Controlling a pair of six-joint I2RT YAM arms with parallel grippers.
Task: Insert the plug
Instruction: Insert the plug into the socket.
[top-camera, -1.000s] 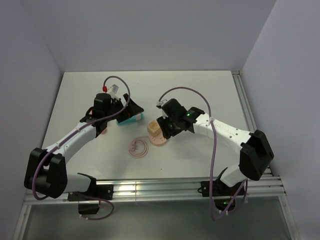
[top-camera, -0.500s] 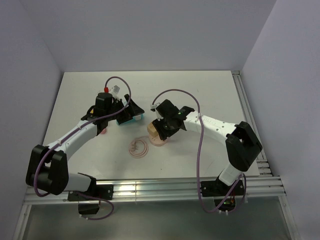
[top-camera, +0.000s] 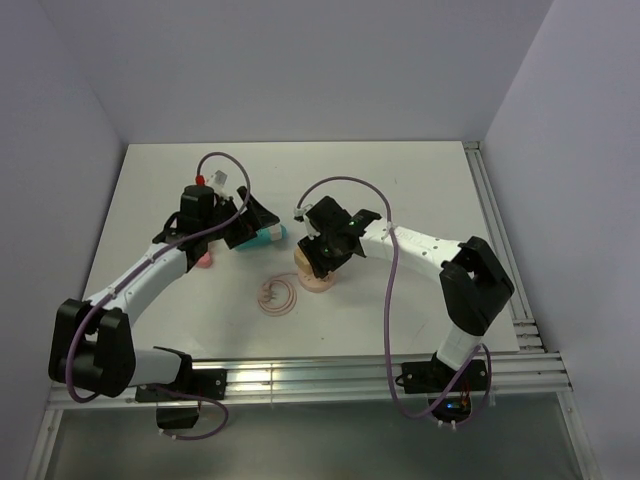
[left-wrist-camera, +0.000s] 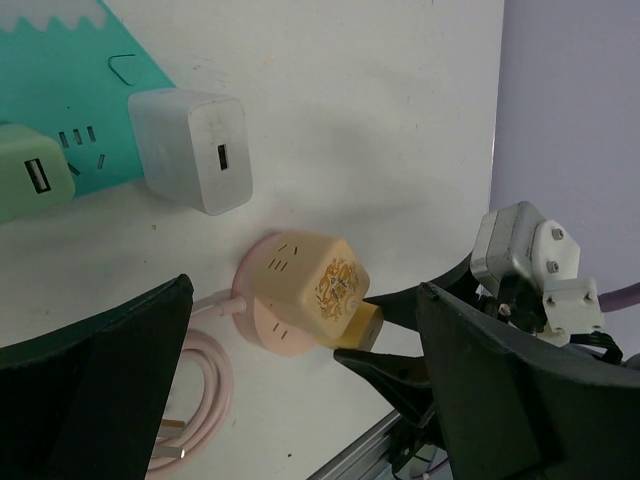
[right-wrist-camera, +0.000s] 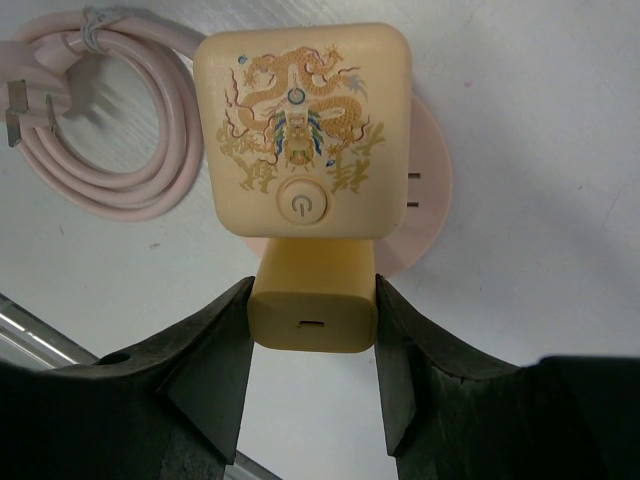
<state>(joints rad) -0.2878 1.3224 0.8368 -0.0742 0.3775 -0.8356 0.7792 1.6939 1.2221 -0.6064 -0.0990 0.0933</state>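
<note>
A cream cube socket (right-wrist-camera: 300, 130) with a dragon print sits on a round pink base (right-wrist-camera: 428, 190). A yellow plug (right-wrist-camera: 313, 308) butts against the cube's side face, and its prongs are hidden. My right gripper (right-wrist-camera: 313, 330) is shut on the plug, with a finger on each side. In the top view, the right gripper (top-camera: 318, 255) is at the cube (top-camera: 306, 258). My left gripper (top-camera: 250, 220) is open and empty, and hovers by the teal power strip (top-camera: 270, 237). The left wrist view shows the cube (left-wrist-camera: 305, 285) and the plug (left-wrist-camera: 362, 322) between its spread fingers.
A coiled pink cable (top-camera: 277, 295) lies in front of the cube. The teal strip (left-wrist-camera: 70, 90) carries a white charger (left-wrist-camera: 190, 150) and a green charger (left-wrist-camera: 30, 185). A small pink object (top-camera: 203, 260) lies under the left arm. A metal rail (top-camera: 490, 230) runs along the table's right edge.
The right arm's elbow has swung left and closer in, with its gripper staying at the cube. The left gripper has shifted slightly left and back.
</note>
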